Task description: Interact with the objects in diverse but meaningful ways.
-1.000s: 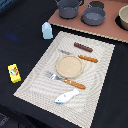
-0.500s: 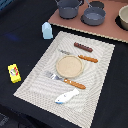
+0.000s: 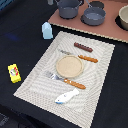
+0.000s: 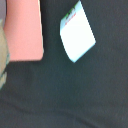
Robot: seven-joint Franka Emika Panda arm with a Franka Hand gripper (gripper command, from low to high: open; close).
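carton (image 3: 46, 31): pale blue, boxy, upper left
sausage (image 3: 84, 48): brown, rod-shaped
fish (image 3: 66, 96): white-blue, lower centre
gripper: out of frame, state unknown

Brown sausage (image 3: 83, 48), white-and-blue fish (image 3: 66, 96) lie flat; pale blue carton (image 3: 46, 30) upright.

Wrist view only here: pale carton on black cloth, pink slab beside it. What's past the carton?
Observer: A striped placemat lies near the pale blue carton, a round wooden plate at its middle.
Operator: Toys on it?
Observer: Brown sausage between plate and pink slab; white-and-blue fish at the opposite edge.
Operator: Anything off the mat?
Observer: A yellow packet on the cloth, toward the exterior view's left.
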